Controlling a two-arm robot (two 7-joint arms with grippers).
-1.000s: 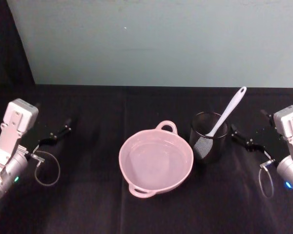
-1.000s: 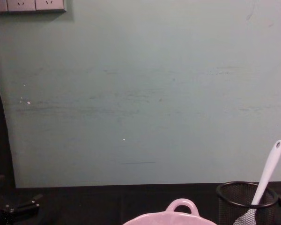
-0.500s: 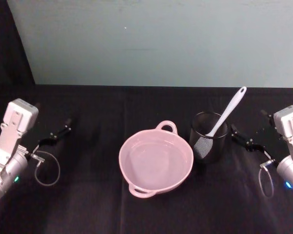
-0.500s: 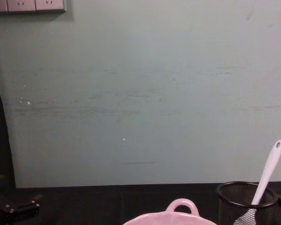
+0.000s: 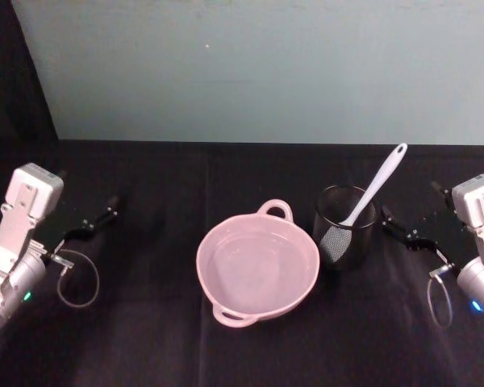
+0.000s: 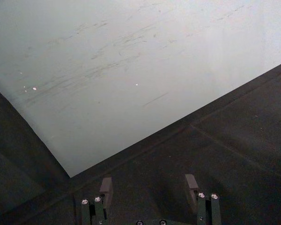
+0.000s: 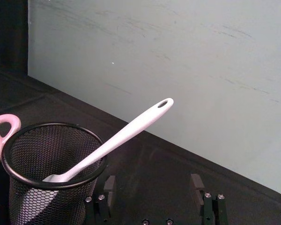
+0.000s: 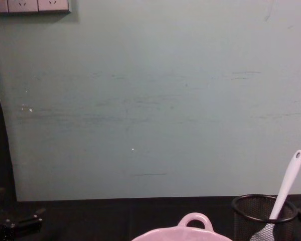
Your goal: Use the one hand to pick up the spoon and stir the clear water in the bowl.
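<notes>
— At the far left of the black tablecloth [image 5: 145, 339], why does the left gripper [image 6: 149, 184] sit so far out?
— It looks parked. Its fingers are spread and hold nothing, and it is well apart from everything. One hand is enough for this job.
— And the pink bowl [image 5: 200, 266] in the middle?
— It sits squarely in front of the robot with clear water in it, not yet stirred. The black mesh cup [image 5: 356, 248] stands just beside it on the right. Whether they touch I cannot tell.
— Hence the spoon there?
— Yes. The white spoon [image 5: 376, 185] stands blade down in the cup. Its handle leans up and out to the right, towards the right gripper [image 7: 152, 184]. That gripper is also spread and empty, near the cup. I judge it the natural arm to take the handle.
</notes>
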